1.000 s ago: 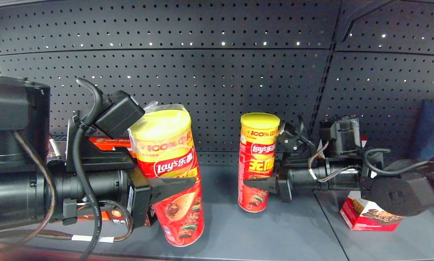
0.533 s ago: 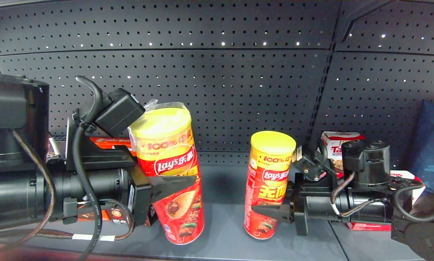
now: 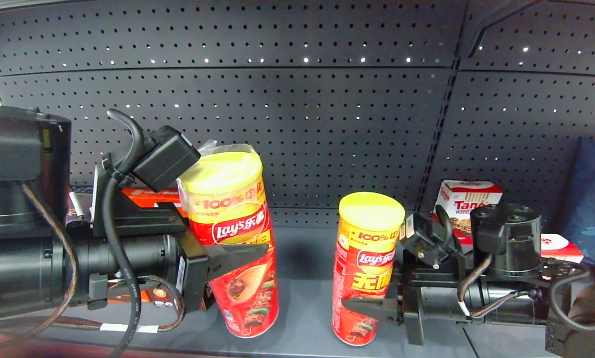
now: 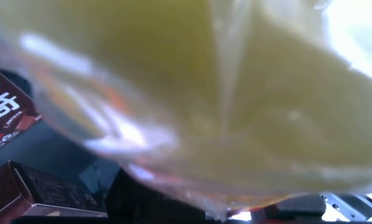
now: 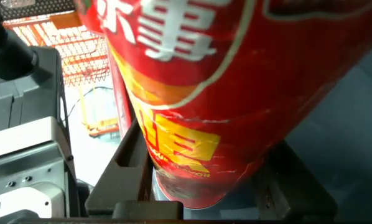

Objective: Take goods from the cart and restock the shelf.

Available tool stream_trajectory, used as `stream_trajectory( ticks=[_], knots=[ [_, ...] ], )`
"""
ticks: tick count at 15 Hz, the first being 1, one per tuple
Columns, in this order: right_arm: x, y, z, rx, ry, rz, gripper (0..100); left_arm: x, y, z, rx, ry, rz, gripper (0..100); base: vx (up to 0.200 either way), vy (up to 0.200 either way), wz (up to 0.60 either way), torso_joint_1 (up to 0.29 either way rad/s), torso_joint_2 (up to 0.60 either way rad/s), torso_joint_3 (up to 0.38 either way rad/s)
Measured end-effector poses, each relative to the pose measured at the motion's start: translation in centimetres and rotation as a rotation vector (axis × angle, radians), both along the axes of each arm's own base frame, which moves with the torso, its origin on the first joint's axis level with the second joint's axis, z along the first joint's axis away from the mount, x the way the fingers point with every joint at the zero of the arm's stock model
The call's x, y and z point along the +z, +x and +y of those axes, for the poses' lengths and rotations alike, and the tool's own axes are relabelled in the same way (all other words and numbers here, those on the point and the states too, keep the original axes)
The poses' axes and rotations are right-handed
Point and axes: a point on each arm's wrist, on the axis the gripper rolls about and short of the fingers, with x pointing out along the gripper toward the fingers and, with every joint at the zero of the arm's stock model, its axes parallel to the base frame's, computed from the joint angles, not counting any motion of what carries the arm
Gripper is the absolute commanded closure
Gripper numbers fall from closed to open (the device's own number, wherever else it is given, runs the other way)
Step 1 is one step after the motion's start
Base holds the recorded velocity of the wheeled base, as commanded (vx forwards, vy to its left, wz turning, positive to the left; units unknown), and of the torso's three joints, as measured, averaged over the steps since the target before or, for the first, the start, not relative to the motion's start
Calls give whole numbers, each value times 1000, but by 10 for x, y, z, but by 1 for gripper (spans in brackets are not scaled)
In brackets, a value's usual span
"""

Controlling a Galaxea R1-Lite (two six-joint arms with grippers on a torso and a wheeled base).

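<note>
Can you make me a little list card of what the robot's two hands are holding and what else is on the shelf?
Left gripper: shut on the big chip can, which has clear plastic wrap over its yellow lid
Right gripper: shut on the small chip can, upright, yellow lid
Where the cans are: over the grey shelf, apart from each other
Cans touching the shelf: cannot tell
Behind the right arm: wafer box, near the pegboard wall
</note>
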Motion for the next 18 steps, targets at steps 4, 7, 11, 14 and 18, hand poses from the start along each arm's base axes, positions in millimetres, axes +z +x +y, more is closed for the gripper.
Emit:
stream_trajectory(
  ticks=[4,7,11,14,18],
  knots=[
    [-5,1,1,1,-5,6,100,-1,1,0,3,1,2,100,0,0,0,0,0,0],
    [-10,4,4,0,-2,7,100,-1,2,0,2,2,4,100,0,0,0,0,0,0],
    [-15,6,6,2,-12,21,0,-1,2,0,2,2,4,100,0,0,0,0,0,0],
    [-17,6,5,-11,-21,26,0,-1,2,-1,2,3,5,100,0,0,0,0,0,0],
    [-18,-3,-5,-37,-34,30,0,-1,2,-1,1,3,5,100,0,0,0,0,0,0]
  ],
)
